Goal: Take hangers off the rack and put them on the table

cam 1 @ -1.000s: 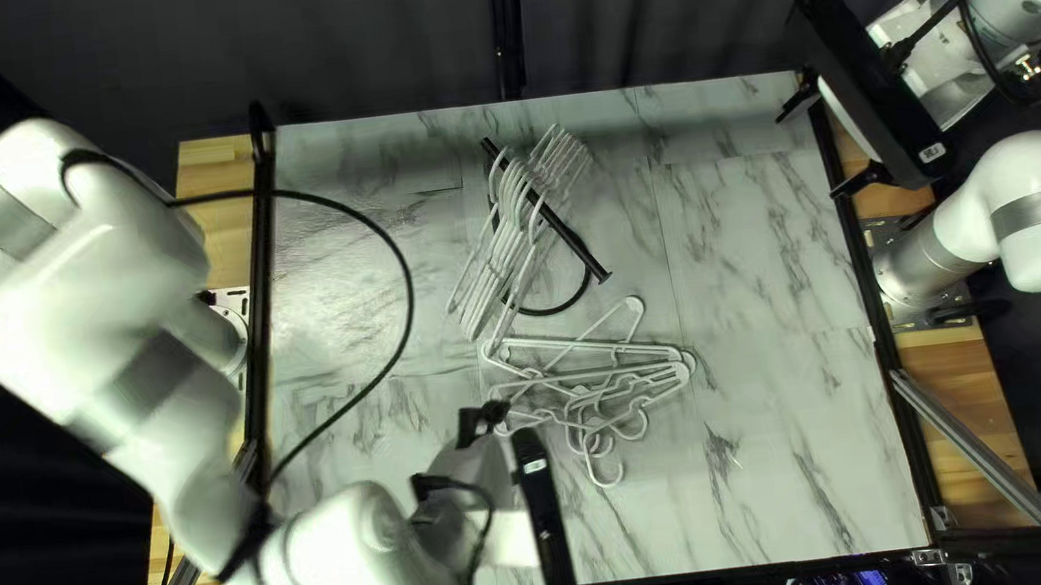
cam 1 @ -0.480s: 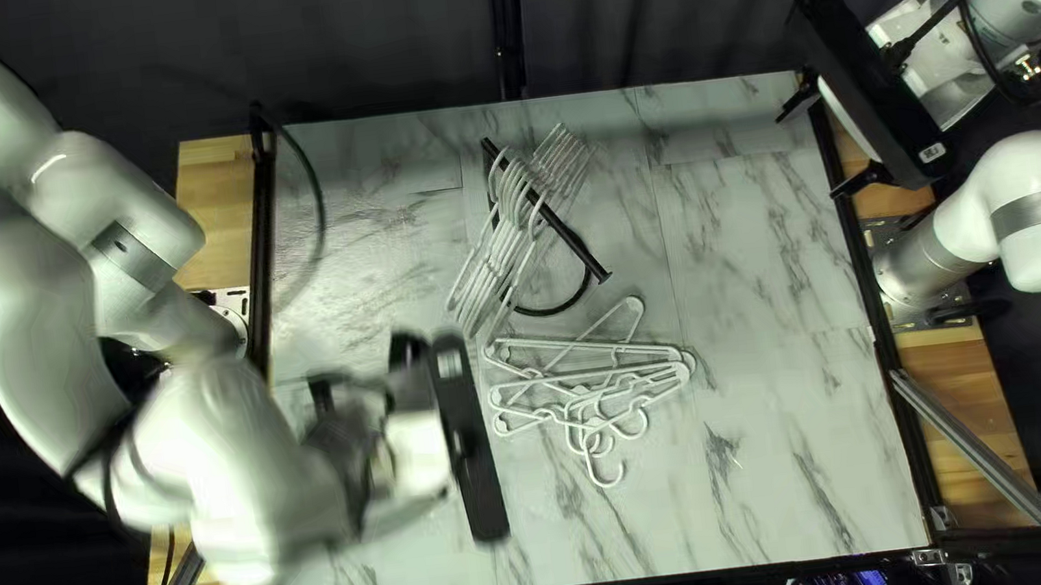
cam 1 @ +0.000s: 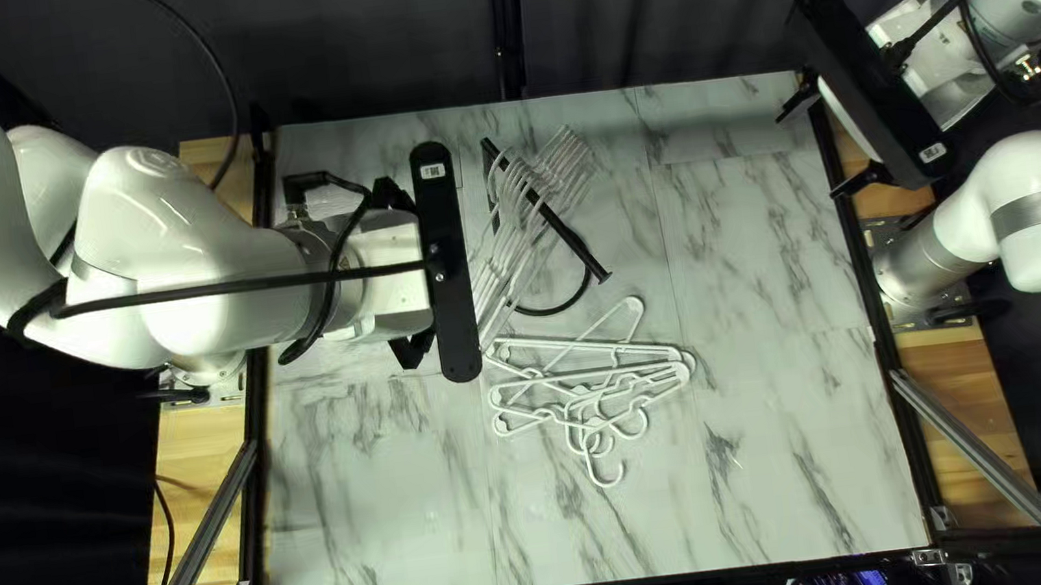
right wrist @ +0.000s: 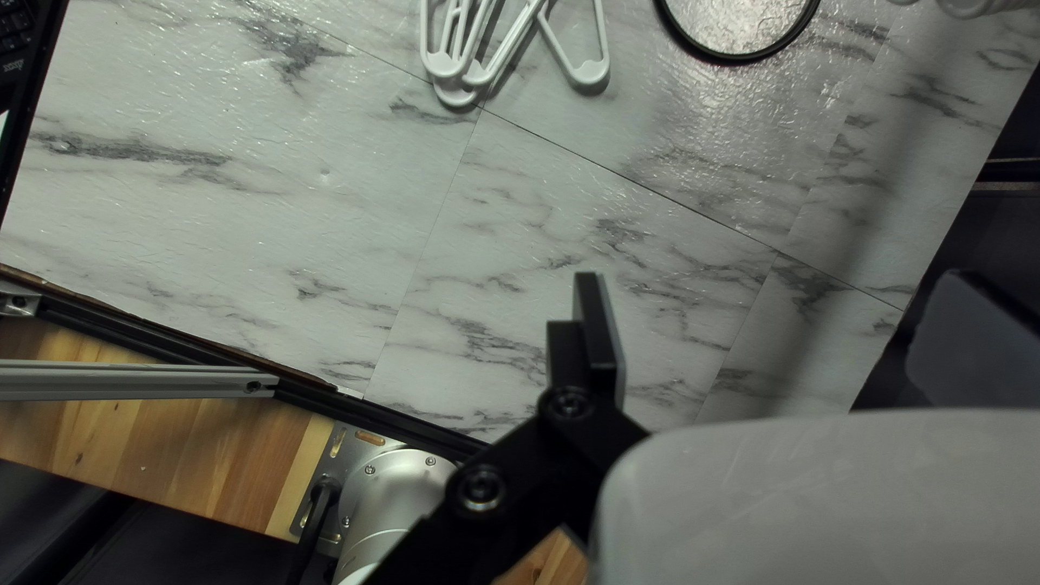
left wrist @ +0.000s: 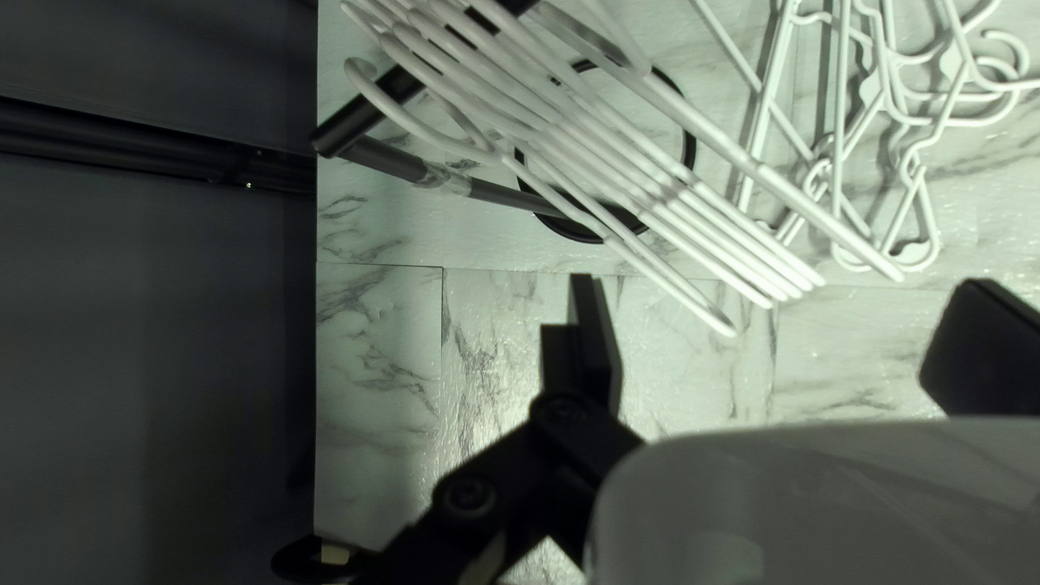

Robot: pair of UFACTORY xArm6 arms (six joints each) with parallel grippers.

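The marble-patterned bench is overlooked by 2 arms: the left arm is stretched over it toward the rack, while the right arm is held aside at the other edge. On the bench stands the black rack, by which a close row of white hung hangers is carried. A tangle of loose hangers is laid flat beside it, nearer the bench's near edge; their number cannot be told from the overlap. The task is judged to be partly done, and the step in hand to be an approach for another hanger. The left pincer is spread wide, with nothing gripped and the row's ends just ahead. For the next move, a single hanger should be singled out, nipped, and slid clear of its neighbours before being lowered by the pile; more than 1 could easily be caught, as they are packed tightly. The right pincer is wide and empty too, well apart from the row. Small pale labels are borne by the left bar and the right bar, their print too small to be made out.
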